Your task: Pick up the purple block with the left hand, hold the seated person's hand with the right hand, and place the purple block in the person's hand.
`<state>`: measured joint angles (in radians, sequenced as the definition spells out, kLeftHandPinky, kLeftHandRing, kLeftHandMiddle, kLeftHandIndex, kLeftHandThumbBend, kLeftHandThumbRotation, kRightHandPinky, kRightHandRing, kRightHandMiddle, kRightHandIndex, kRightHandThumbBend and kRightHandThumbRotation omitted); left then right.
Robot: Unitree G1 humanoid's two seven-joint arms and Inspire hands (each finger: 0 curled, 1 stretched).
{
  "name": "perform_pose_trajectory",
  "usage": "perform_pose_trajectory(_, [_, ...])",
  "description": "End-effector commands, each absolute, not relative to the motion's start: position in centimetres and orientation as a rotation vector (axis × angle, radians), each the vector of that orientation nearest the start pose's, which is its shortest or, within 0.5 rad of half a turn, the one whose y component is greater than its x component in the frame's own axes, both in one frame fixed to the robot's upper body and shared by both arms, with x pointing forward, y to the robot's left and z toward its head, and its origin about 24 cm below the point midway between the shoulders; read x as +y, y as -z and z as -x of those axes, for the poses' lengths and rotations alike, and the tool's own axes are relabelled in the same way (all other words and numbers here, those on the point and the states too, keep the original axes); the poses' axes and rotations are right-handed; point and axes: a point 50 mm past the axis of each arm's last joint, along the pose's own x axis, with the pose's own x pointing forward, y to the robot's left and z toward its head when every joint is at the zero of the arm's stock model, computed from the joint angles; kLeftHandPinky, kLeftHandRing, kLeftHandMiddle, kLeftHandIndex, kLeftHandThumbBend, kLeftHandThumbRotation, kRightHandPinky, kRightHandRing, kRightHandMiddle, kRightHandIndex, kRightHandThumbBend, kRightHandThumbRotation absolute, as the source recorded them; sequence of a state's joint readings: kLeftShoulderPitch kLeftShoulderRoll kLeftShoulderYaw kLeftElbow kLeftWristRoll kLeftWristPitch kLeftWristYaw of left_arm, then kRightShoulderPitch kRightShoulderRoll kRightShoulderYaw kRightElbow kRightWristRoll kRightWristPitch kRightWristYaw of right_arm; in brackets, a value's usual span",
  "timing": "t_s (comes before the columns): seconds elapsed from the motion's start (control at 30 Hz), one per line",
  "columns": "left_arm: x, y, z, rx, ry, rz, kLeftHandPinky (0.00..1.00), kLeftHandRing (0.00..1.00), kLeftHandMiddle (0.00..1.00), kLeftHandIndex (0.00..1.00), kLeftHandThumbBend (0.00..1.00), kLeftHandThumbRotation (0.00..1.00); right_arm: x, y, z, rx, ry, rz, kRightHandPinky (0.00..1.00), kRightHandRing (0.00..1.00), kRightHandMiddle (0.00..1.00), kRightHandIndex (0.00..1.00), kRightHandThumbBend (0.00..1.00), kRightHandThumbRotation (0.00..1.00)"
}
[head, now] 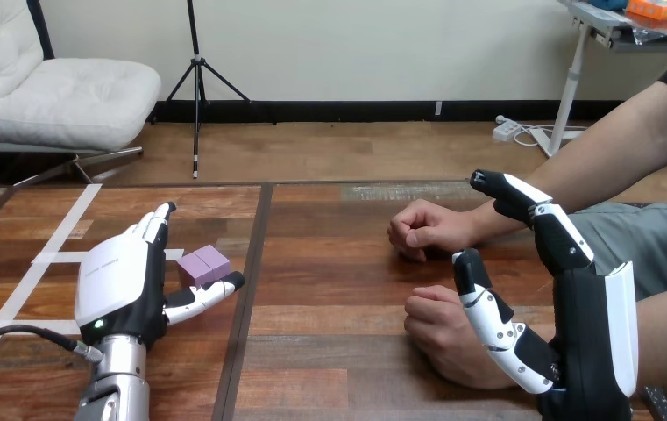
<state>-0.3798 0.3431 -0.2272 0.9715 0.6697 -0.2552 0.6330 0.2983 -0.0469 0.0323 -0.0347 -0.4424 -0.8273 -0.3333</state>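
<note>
Purple block [204, 265] sits on the tabletop [338, 289], left of the middle, in the gap between the fingers and thumb of the left robot hand [119, 285]. That robot hand is spread wide, with its white back turned up. Its fingers [156, 221] run straight past the block's far left side, and its thumb [211, 294] reaches along the near side. Nothing is pinched yet, so the step in hand looks like the grasp itself.

To do it well, the thumb and fingers should probably close on opposite flat faces of the block, not on a corner. They should meet it together so it is not nudged sideways across the wood. Then lift straight up before swinging right.

Farther right, the person's two hands rest on the tabletop, both curled into loose fists. One [422, 230] is farther off and one [442, 338] nearer. The right robot hand [588, 324] stands open beside them. Its thumb [487, 311] shows over the nearer fist, though I cannot tell if they touch. Neither fist is held, and a palm would need to open before the block can be placed.
</note>
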Motion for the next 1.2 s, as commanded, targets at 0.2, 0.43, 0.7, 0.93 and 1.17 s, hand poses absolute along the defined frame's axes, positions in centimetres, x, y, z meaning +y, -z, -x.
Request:
perform_pose_trajectory(0.2, [20.8,-0.3,-31.7,-0.067,-0.174,-1.125,0.84,0.87,0.89,0.9,0.81,0.6,-14.6,-7.5,-18.0,-0.686,0.111,0.326,0.78,0.8,0.77,0.76,0.38,0.46])
perform_pose_trajectory(0.43, [20.7,-0.2,-31.9,-0.054,-0.164,-1.143,0.83,0.86,0.88,0.9,0.8,0.6,-14.6,-7.5,-18.0,-0.686,0.113,0.322,0.77,0.8,0.77,0.76,0.39,0.46])
perform_pose_trajectory(0.7, [20.5,-0.1,-32.2,-0.031,-0.154,-1.155,0.83,0.86,0.88,0.9,0.81,0.6,-14.6,-7.6,-18.0,-0.686,0.117,0.323,0.77,0.8,0.77,0.76,0.39,0.45])
perform_pose_trajectory(0.93, [20.4,0.0,-32.4,-0.008,-0.145,-1.164,0.83,0.87,0.89,0.9,0.81,0.6,-14.6,-7.6,-18.0,-0.69,0.114,0.319,0.77,0.8,0.77,0.76,0.38,0.44])
perform_pose_trajectory(1.17, [20.1,0.1,-32.6,0.007,-0.139,-1.17,0.84,0.88,0.9,0.9,0.82,0.62,-14.6,-7.6,-18.0,-0.689,0.111,0.317,0.77,0.8,0.77,0.76,0.38,0.42])
